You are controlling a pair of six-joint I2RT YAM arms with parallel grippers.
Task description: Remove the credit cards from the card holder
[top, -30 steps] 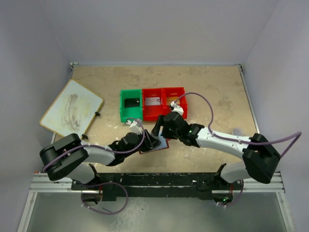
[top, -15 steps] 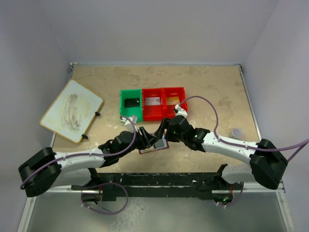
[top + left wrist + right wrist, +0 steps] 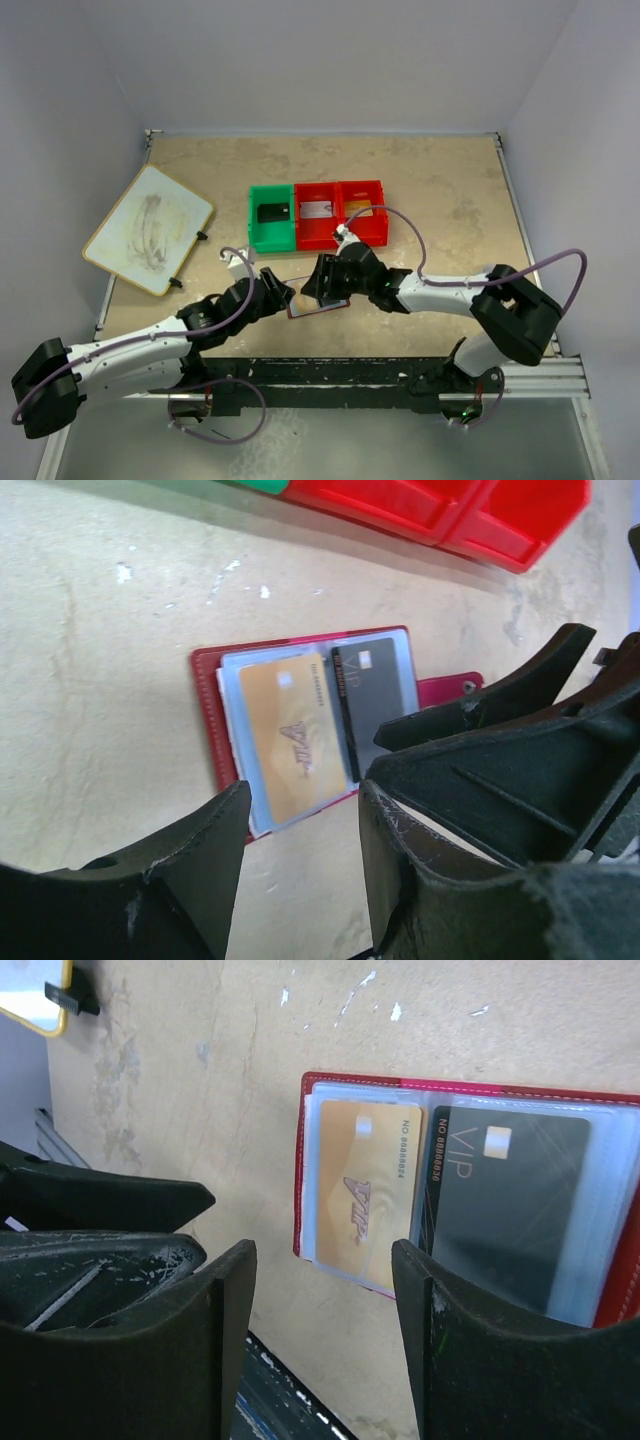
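Note:
The maroon card holder [image 3: 316,309] lies open on the table in front of the bin. In the left wrist view its red edge [image 3: 205,710] frames clear sleeves that hold a gold-brown card [image 3: 290,735] and a black card [image 3: 380,695]; the red tab [image 3: 445,690] sticks out to the right. The right wrist view shows the same gold card [image 3: 365,1190] and black card [image 3: 510,1210]. My left gripper [image 3: 278,293] is open and empty just left of the holder [image 3: 302,805]. My right gripper [image 3: 322,280] is open and empty over the holder's far side [image 3: 322,1260].
The green-and-red bin [image 3: 252,215] stands behind the holder, with a black card [image 3: 273,212], a silver card [image 3: 316,210] and a gold card [image 3: 358,208] in its compartments. A large white board [image 3: 148,228] lies at the far left. The table's near rail runs below the holder.
My left gripper has drawn back to the left, off the holder. My right gripper has shifted left over the holder, and its arm has folded inward. The holder has stayed in place.

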